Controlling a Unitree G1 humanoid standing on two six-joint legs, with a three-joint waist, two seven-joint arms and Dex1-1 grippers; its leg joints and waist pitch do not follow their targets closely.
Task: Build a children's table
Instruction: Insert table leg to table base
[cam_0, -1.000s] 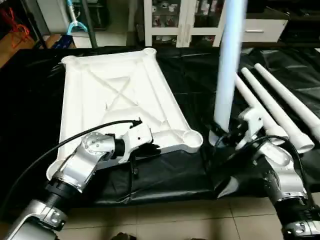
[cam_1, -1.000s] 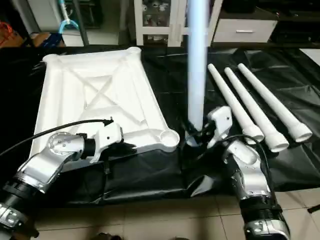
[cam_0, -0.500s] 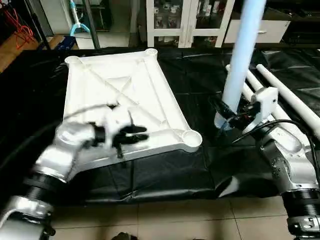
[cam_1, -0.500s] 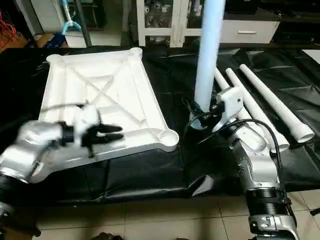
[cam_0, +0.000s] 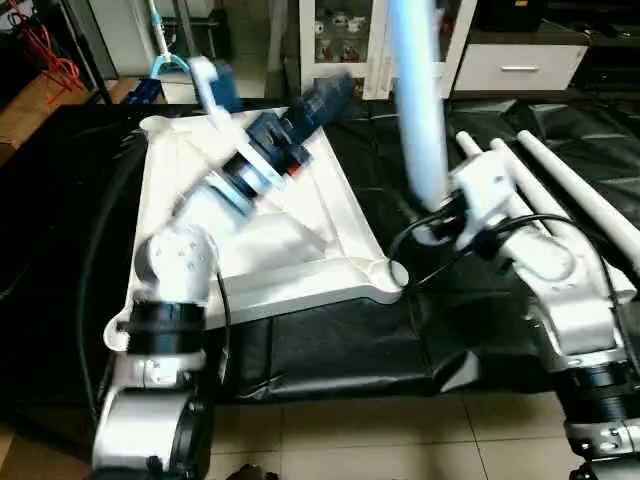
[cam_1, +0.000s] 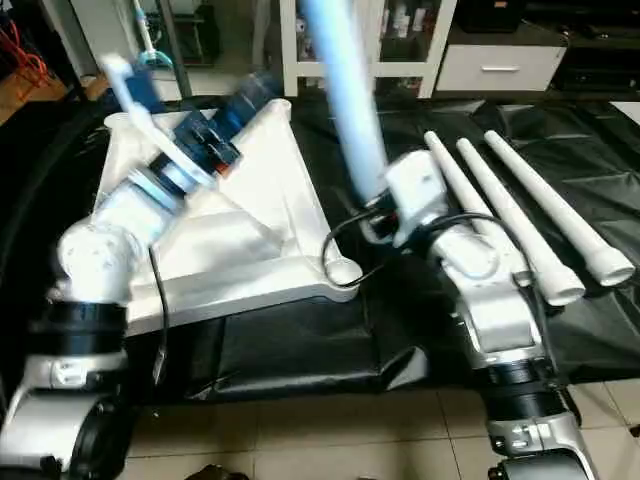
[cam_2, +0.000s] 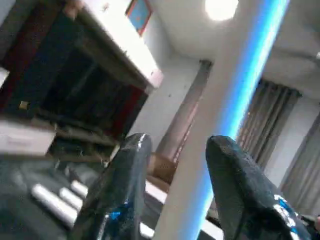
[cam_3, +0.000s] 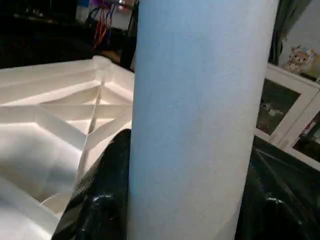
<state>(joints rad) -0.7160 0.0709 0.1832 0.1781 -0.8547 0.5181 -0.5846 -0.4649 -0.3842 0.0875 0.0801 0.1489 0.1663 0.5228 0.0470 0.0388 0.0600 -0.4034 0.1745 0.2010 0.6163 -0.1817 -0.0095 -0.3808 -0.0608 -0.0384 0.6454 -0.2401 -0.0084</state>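
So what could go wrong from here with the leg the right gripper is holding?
The right gripper grips the leg low down and the leg leans, so it may enter the near corner socket crooked. The open left gripper reaches across the top toward the leg and could knock it. The right wrist's cable loops beside that socket and might snag.

A white tubular leg (cam_3: 200, 115) stands between the right gripper's (cam_3: 185, 200) two black fingers (cam_3: 102, 200), which press against its sides. Beyond it lies the white table top (cam_3: 60, 115), underside up, its crossing ribs and a round corner socket (cam_3: 102, 62) showing. Farther off stands a white glass-door cabinet (cam_3: 285, 110).
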